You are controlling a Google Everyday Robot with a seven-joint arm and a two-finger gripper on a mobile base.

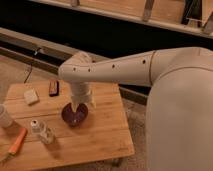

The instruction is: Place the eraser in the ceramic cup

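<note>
Six things sit on the wooden table (100,135). Nearest the front edge is an orange stick (17,141), then a small clear bottle (43,132), upright. At mid-depth on the far left is the ceramic cup (4,116), cut off by the frame, so its inside is not visible. In the centre is a dark purple bowl (74,116). The gripper (79,106) hangs straight down over it and hides only the back part of the bowl, whose visible inside looks empty. The gripper is part open, and nothing shows as held. Farther back on the left is a pale block (31,96), and near it a dark flat block, likely the eraser (54,88), lying on the table well apart from the cup.

The step in hand is probably the reach into the bowl. To do it well, keep clear of the bowl rim and descend squarely.
</note>
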